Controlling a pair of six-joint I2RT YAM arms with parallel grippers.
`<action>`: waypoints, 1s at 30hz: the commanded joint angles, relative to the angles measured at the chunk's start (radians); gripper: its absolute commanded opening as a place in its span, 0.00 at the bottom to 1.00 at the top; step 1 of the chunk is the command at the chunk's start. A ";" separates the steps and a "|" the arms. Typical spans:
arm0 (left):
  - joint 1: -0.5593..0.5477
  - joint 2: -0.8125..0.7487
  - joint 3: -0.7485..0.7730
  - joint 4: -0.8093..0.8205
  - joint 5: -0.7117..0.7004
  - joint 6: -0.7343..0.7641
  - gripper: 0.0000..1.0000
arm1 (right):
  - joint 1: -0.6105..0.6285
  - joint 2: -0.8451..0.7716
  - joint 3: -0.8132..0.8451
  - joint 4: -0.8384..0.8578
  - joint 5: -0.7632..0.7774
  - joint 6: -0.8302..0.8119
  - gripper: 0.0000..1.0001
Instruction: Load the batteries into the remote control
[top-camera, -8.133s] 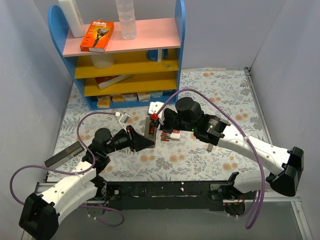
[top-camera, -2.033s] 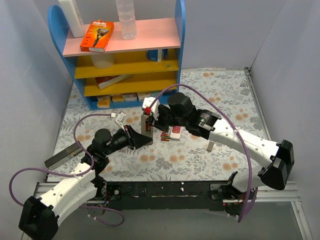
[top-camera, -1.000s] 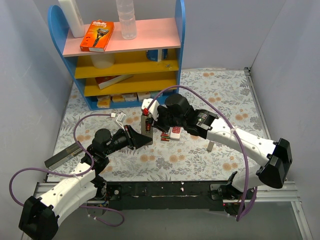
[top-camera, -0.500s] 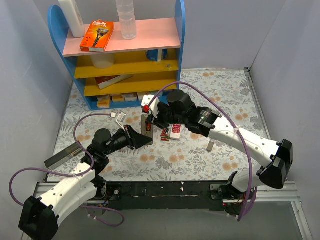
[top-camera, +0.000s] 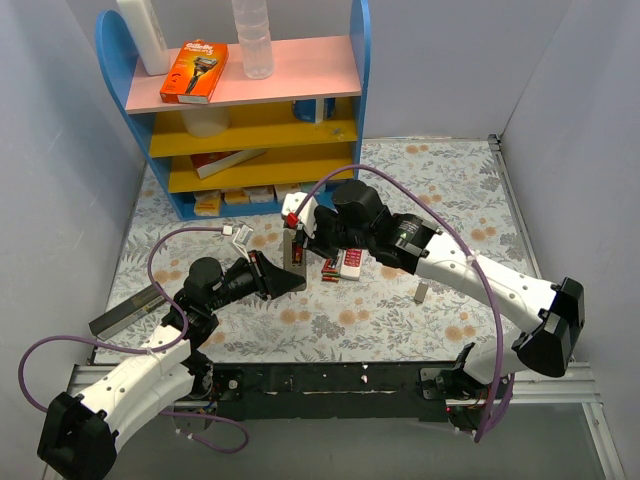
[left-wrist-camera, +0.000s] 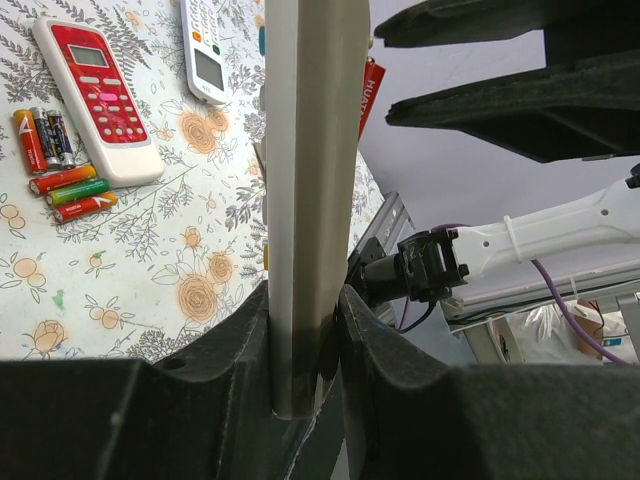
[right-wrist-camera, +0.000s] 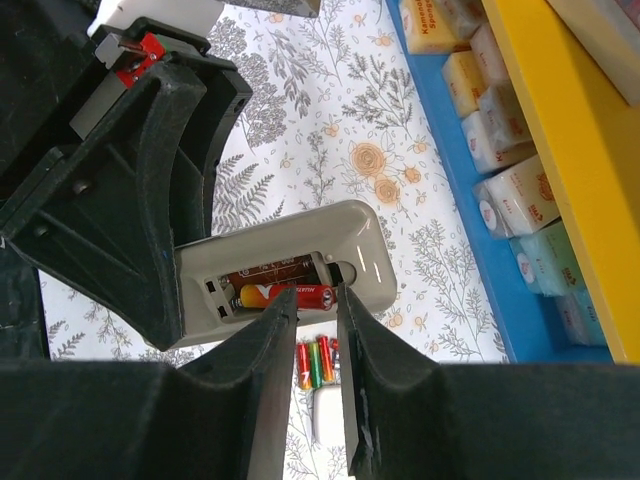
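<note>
The left pincer (left-wrist-camera: 305, 335) clamps the slim, smooth white remote control (right-wrist-camera: 345, 240) above the floral table (right-wrist-camera: 330, 120). The right pincer (right-wrist-camera: 308, 322), jaws narrowly parted, straddles a glossy red cylindrical battery (right-wrist-camera: 300, 296) in the open compartment; whether it grips the battery cannot be told.

held remote (left-wrist-camera: 310, 200) 1 | other remotes (left-wrist-camera: 95, 100) 2 | loose batteries (left-wrist-camera: 62, 180) 6 | arms (top-camera: 480, 280) 2

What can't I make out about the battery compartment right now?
Top view: the upper part of the remote control's open compartment, hidden under the right gripper.
Right wrist view: whether the red battery sits fully home; the fingers cover part of it.
Right wrist view: the remote's end beyond the compartment, behind the left gripper.
Left wrist view: remote edge-on, compartment unseen.
</note>
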 joint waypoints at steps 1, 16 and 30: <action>-0.005 -0.012 0.026 0.033 0.015 0.018 0.00 | -0.004 0.016 0.048 -0.021 -0.024 -0.010 0.29; -0.005 -0.011 0.029 0.046 0.042 0.028 0.00 | -0.004 0.063 0.071 -0.133 -0.057 -0.070 0.14; -0.005 -0.005 0.063 0.049 0.071 0.069 0.00 | 0.002 0.143 0.089 -0.202 -0.055 -0.065 0.09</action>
